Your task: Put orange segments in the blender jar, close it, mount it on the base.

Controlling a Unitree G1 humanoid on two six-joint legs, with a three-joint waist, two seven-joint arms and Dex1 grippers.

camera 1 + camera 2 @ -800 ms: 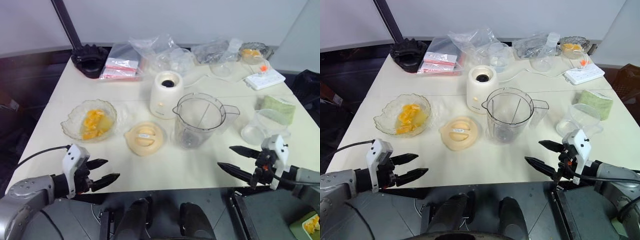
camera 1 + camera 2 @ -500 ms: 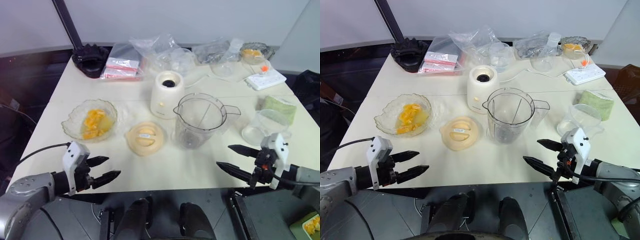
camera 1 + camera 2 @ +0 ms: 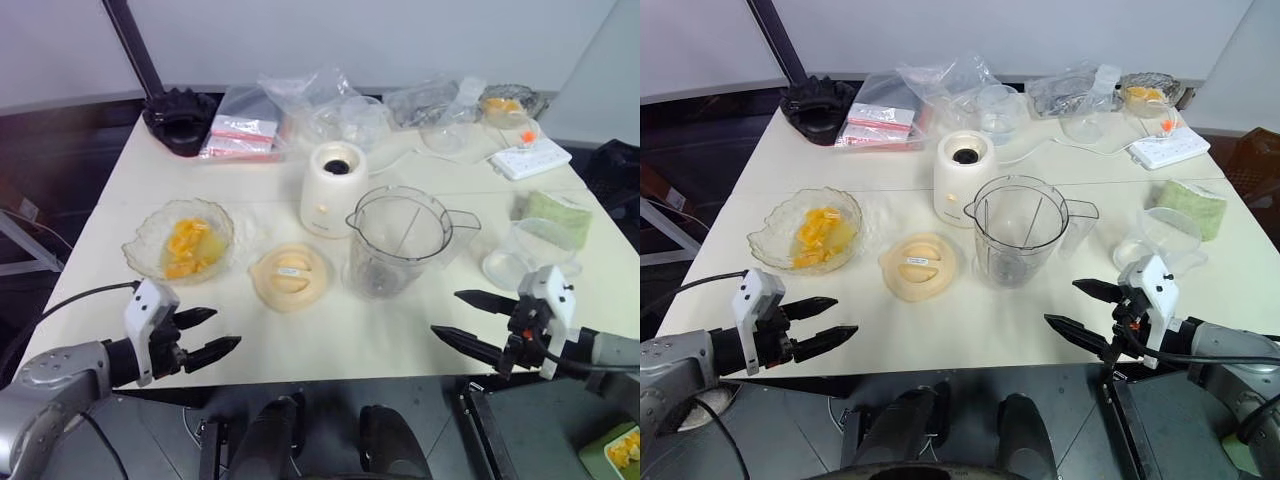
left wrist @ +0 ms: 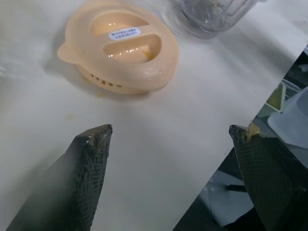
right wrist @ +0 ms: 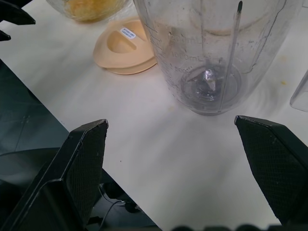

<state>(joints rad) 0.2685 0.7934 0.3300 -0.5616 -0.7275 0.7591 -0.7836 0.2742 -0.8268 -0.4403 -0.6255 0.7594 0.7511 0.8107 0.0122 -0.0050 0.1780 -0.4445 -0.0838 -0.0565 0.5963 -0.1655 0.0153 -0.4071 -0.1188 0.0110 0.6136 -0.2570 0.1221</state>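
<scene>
Nothing has moved — both my hands hover at the near bench (image 3: 330,345) edge, left fingers (image 3: 210,337) and right fingers (image 3: 470,320) spread, empty. Jar (image 3: 398,240) stands open mid-bench, base (image 3: 333,188) just behind, segments (image 3: 188,247) in the bowl (image 3: 150,235).

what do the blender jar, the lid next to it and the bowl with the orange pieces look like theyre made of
Blender jar: clear plastic by the look, with moulded measuring marks.
Lid: cream-yellow opaque plastic, smooth and slightly glossy.
Bowl: clear with a scalloped rim, probably glass, possibly plastic.
</scene>
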